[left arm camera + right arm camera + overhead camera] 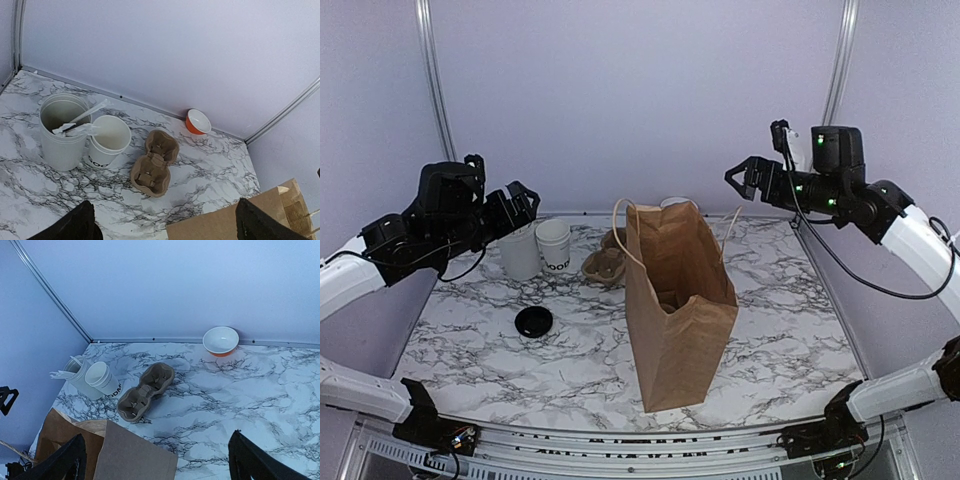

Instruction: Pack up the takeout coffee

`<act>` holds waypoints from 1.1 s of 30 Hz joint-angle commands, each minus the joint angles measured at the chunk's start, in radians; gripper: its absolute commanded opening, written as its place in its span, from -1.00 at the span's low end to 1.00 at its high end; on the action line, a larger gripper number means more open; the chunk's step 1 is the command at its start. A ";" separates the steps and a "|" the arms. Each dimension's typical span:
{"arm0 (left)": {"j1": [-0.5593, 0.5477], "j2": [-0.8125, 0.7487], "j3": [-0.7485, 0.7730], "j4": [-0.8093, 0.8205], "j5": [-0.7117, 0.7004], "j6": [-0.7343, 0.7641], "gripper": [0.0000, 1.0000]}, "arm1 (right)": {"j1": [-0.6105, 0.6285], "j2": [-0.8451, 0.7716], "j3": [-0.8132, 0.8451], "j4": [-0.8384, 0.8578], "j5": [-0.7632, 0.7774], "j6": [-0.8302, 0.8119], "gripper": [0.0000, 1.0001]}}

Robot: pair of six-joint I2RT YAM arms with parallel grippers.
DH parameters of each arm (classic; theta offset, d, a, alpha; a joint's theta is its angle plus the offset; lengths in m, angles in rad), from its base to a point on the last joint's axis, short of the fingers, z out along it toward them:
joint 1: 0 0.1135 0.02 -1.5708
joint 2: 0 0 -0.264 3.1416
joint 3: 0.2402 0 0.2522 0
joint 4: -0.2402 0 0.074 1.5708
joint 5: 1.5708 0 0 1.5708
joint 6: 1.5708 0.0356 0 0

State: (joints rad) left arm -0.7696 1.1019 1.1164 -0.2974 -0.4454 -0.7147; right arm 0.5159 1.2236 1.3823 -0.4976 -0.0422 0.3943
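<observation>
The takeout coffee (554,243) is a small white paper cup with dark lettering near its base. It stands open at the back left of the marble table, as the left wrist view (109,140) and right wrist view (102,380) also show. Its round black lid (533,321) lies apart on the table in front of it. A brown paper bag (675,300) stands upright and open mid-table. My left gripper (500,180) hangs open above the cup, holding nothing. My right gripper (757,152) hovers open, high to the right of the bag, also holding nothing.
A taller white canister (518,250) with white sticks touches the cup's left side. A brown pulp cup tray (605,262) lies between cup and bag. An orange bowl (220,340) sits at the back wall. The bag's handles (620,225) stick up.
</observation>
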 commanded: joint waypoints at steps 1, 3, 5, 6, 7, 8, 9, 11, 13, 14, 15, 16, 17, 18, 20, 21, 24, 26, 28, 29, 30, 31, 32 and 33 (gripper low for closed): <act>0.097 0.019 0.083 -0.152 0.005 0.012 0.98 | -0.012 -0.035 -0.030 0.051 -0.040 0.025 0.90; 0.158 0.033 0.108 -0.190 0.009 0.037 0.98 | -0.012 -0.048 -0.050 0.059 -0.042 0.032 0.90; 0.215 0.054 0.136 -0.218 0.035 0.065 0.98 | -0.013 -0.063 -0.070 0.067 -0.041 0.040 0.90; 0.239 0.066 0.149 -0.230 0.053 0.075 0.96 | -0.014 -0.071 -0.080 0.070 -0.041 0.042 0.90; 0.263 0.079 0.160 -0.236 0.070 0.089 0.94 | -0.014 -0.077 -0.088 0.071 -0.041 0.045 0.90; 0.283 0.092 0.169 -0.241 0.084 0.099 0.91 | -0.014 -0.083 -0.095 0.071 -0.041 0.046 0.90; 0.301 0.107 0.178 -0.245 0.097 0.111 0.87 | -0.014 -0.088 -0.099 0.071 -0.040 0.046 0.90; 0.329 0.144 0.200 -0.257 0.115 0.126 0.73 | -0.014 -0.095 -0.105 0.069 -0.040 0.045 0.90; 0.354 0.178 0.214 -0.266 0.134 0.126 0.52 | -0.013 -0.097 -0.107 0.063 -0.042 0.044 0.90; 0.366 0.190 0.211 -0.266 0.139 0.121 0.43 | -0.014 -0.099 -0.107 0.059 -0.043 0.043 0.90; 0.375 0.207 0.210 -0.265 0.140 0.119 0.38 | -0.014 -0.099 -0.108 0.056 -0.042 0.043 0.90; 0.384 0.217 0.205 -0.263 0.141 0.116 0.33 | -0.014 -0.102 -0.110 0.053 -0.042 0.043 0.90; 0.393 0.226 0.202 -0.261 0.144 0.115 0.27 | -0.014 -0.104 -0.111 0.053 -0.042 0.043 0.90; 0.401 0.236 0.197 -0.258 0.148 0.115 0.21 | -0.014 -0.106 -0.115 0.053 -0.043 0.043 0.90; 0.418 0.255 0.191 -0.251 0.173 0.113 0.06 | -0.014 -0.109 -0.119 0.050 -0.042 0.043 0.90; 0.423 0.264 0.186 -0.240 0.185 0.113 0.01 | -0.014 -0.110 -0.119 0.048 -0.042 0.044 0.90; 0.436 0.288 0.182 -0.222 0.208 0.117 -0.09 | -0.013 -0.113 -0.126 0.049 -0.044 0.051 0.90; 0.442 0.304 0.183 -0.213 0.219 0.118 -0.13 | -0.013 -0.115 -0.129 0.048 -0.045 0.054 0.90; 0.446 0.319 0.186 -0.205 0.232 0.118 -0.15 | -0.014 -0.119 -0.131 0.047 -0.045 0.056 0.90; 0.448 0.326 0.185 -0.201 0.237 0.119 -0.16 | -0.014 -0.118 -0.133 0.046 -0.045 0.057 0.90; 0.448 0.333 0.187 -0.197 0.242 0.121 -0.16 | -0.013 -0.120 -0.133 0.043 -0.043 0.056 0.90; 0.447 0.339 0.188 -0.194 0.242 0.123 -0.16 | -0.014 -0.122 -0.134 0.041 -0.040 0.055 0.90; 0.449 0.346 0.192 -0.191 0.242 0.126 -0.16 | -0.014 -0.124 -0.135 0.039 -0.038 0.055 0.90; 0.450 0.357 0.195 -0.188 0.240 0.128 -0.16 | -0.014 -0.126 -0.135 0.038 -0.036 0.055 0.90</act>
State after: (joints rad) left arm -0.3271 1.4311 1.3060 -0.5163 -0.2249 -0.6010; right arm 0.5110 1.1259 1.2430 -0.4652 -0.0811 0.4416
